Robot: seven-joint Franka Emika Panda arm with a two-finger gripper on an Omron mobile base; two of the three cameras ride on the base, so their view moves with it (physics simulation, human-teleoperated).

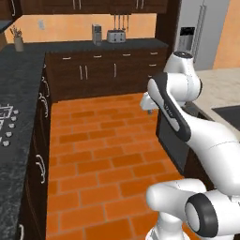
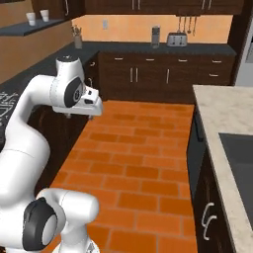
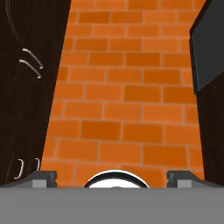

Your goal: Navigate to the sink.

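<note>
A: Where is the base sitting right now?

B: It's standing on the orange brick floor [image 1: 98, 154] of the aisle, between the dark cabinets [image 1: 40, 168] and the pale island counter [image 2: 222, 123].

A: And the sink?

B: A dark basin edge, which I'm taking for the sink [image 2: 239, 158], is showing sunk in that counter on the right, near the base but off to the side. I'm judging the drive as well along, with turning and closing in left.

A: The claw?

B: The gripper [image 3: 112, 177] is pointing down at the floor, fingertips [image 3: 43, 177] standing wide apart, holding nothing.
</note>
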